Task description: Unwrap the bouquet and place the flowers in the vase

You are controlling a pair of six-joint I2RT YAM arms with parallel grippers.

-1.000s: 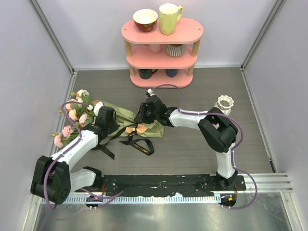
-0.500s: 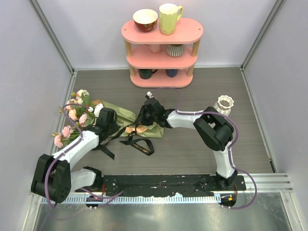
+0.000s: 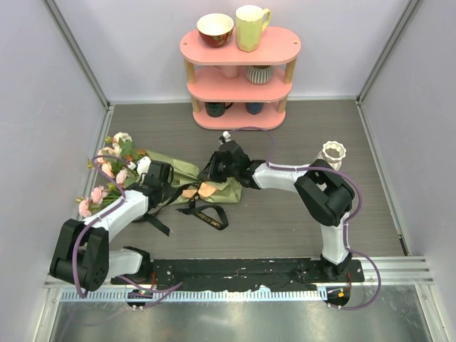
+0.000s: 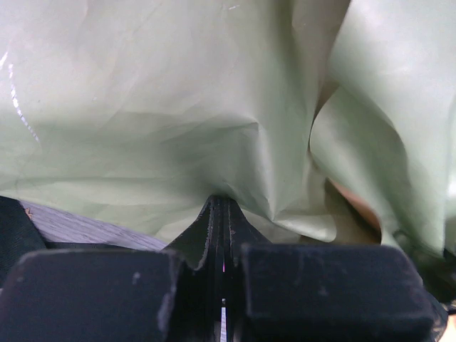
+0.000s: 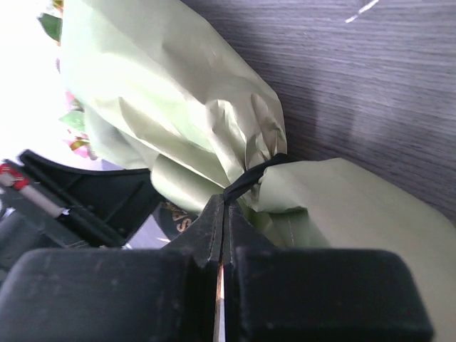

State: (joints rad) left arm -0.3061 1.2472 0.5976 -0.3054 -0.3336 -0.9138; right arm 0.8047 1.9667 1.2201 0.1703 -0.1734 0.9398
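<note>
Right wrist view: right claw (image 5: pixel 223 205) apparently pinches the black ribbon (image 5: pixel 256 173) on the bouquet (image 5: pixel 164 107); left claw (image 4: pixel 221 206) clamps paper (image 4: pixel 157 107).

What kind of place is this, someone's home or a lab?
Probably a robot test cell, not a home: plain grey panels box in a small table, two arms sit bolted to a rail, and a pink shelf holds cups.

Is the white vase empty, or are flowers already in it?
Empty: no stems rise from the vase; the flowers lie wrapped at far left.
</note>
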